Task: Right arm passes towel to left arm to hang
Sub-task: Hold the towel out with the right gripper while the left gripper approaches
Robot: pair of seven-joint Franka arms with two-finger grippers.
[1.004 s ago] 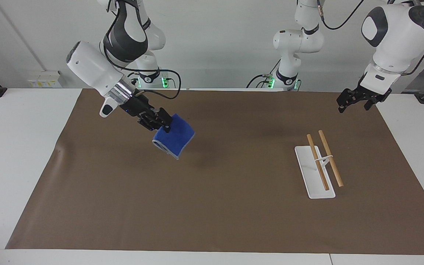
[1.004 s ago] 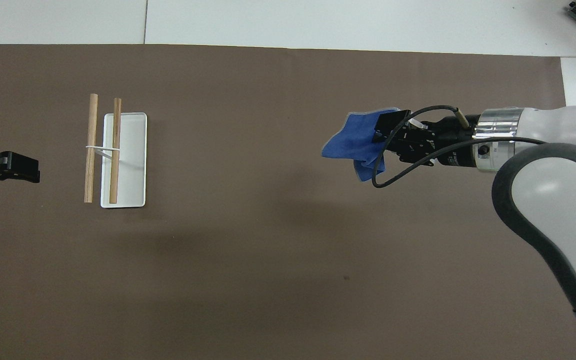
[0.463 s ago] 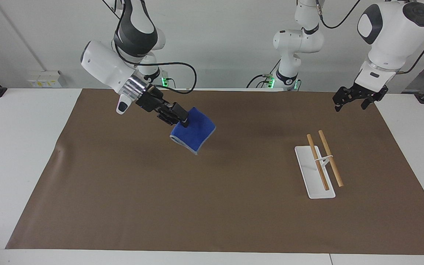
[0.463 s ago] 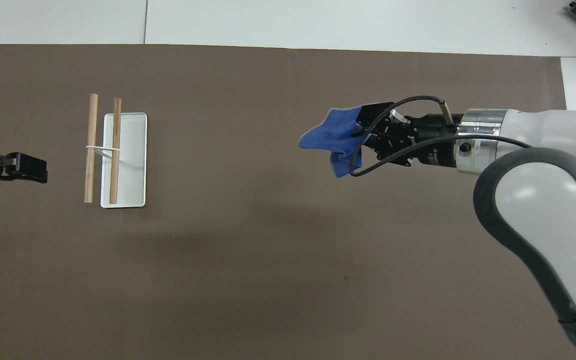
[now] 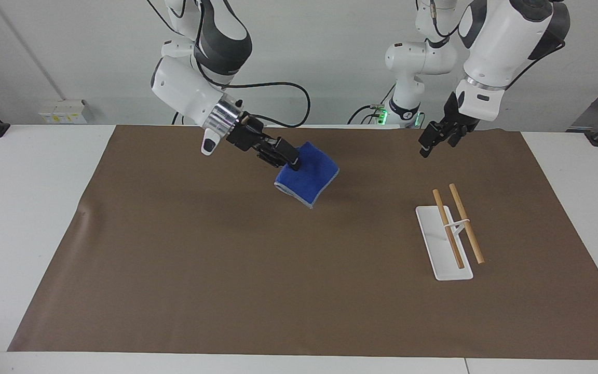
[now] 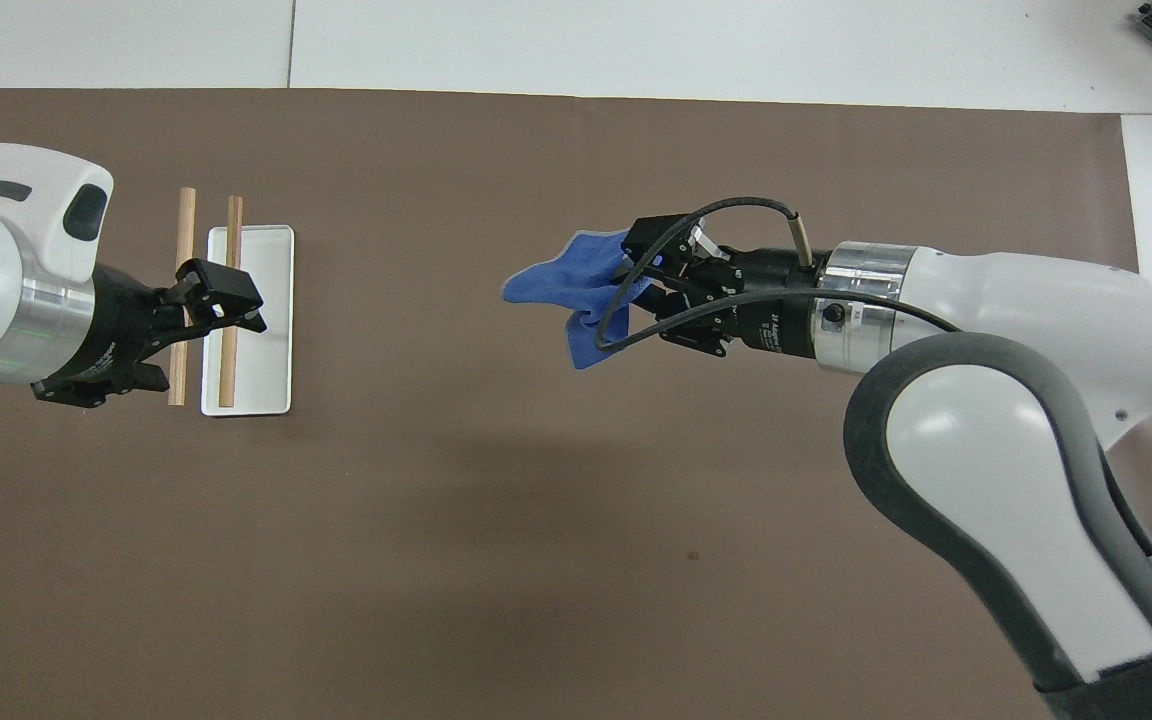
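Note:
My right gripper (image 5: 293, 161) is shut on one edge of the blue towel (image 5: 307, 175) and holds it in the air over the middle of the brown mat. The towel hangs down from the fingers, clear of the mat; it also shows in the overhead view (image 6: 556, 285), ahead of the right gripper (image 6: 648, 268). My left gripper (image 5: 426, 147) is open and empty, up in the air over the mat, apart from the towel. In the overhead view the left gripper (image 6: 234, 305) covers part of the rack.
A towel rack with a white base plate (image 5: 442, 259) and two wooden bars (image 5: 465, 222) stands on the brown mat (image 5: 226, 270) toward the left arm's end; it shows in the overhead view (image 6: 261, 350) too. The left arm's base (image 5: 408, 104) stands at the robots' edge.
My right gripper has carried the towel toward the left arm's end, to over the mat's middle. My left gripper has swung in from the table's end toward the towel, over the rack.

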